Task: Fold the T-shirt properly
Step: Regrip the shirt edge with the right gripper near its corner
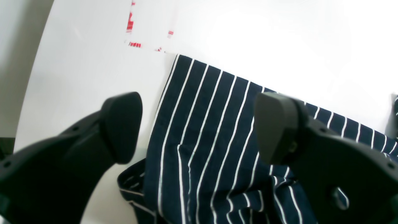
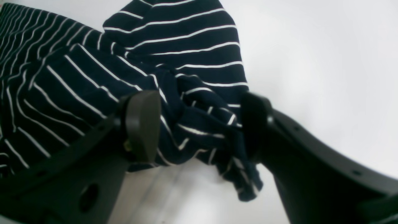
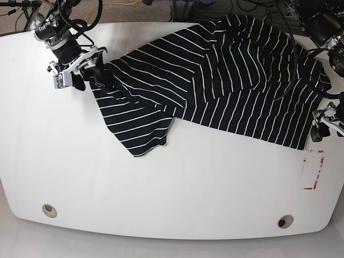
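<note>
- Your T-shirt (image 3: 226,91) lies spread but rumpled across the far half of the surface (image 3: 161,193), its body running from the far left toward the right edge, with one sleeve flopped toward the middle.
- Your right gripper (image 2: 199,124) sits at the far-left corner of the surface, jaws open above a bunched fold of striped cloth. The fabric shows through the gap but is not held, so it reads as a reach for the T-shirt (likely a shoulder or sleeve edge, to be lifted and pulled straight).
- Your left gripper (image 1: 199,124) hangs at the right edge with its jaws released, spread wide over the flat hem corner and gripping nothing; one jaw is over bare surface, the other over cloth, a straddle that suits closing on that edge.
- Red tape marks (image 3: 314,169) sit just beyond that corner, near the right edge.
- Judged from this, folding proper is not yet begun; the cloth needs flattening first.
</note>
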You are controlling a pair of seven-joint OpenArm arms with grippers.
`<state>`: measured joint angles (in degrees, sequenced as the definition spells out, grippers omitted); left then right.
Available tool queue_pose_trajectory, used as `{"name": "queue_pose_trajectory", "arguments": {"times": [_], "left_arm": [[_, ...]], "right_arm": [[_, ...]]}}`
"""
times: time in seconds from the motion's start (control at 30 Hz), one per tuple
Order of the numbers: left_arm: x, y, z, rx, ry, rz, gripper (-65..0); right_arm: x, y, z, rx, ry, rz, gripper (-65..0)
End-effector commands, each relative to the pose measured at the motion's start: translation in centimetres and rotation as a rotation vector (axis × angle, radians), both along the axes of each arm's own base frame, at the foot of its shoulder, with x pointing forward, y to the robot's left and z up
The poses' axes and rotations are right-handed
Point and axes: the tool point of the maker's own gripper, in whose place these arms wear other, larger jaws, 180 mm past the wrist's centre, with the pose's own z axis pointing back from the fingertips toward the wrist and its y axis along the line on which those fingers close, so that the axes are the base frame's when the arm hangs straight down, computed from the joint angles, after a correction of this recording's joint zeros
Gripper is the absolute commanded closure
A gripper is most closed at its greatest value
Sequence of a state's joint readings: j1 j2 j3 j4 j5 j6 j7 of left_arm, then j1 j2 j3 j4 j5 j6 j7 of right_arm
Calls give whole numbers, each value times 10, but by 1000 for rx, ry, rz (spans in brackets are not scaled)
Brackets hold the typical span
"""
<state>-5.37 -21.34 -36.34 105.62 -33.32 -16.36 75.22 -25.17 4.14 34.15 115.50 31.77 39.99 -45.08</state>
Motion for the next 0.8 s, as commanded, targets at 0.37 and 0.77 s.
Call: {"name": "queue_pose_trajectory", "arguments": {"times": [0.37,0.77], "left_arm": [[32,2,-5,-11,-15,-5,-531],[42,4,-8,8,4,1,-531]], "right_arm": [[70,-41,-9,-162,-18,-59,-393],[76,-54,-51,-217,119,-91,-388]]}}
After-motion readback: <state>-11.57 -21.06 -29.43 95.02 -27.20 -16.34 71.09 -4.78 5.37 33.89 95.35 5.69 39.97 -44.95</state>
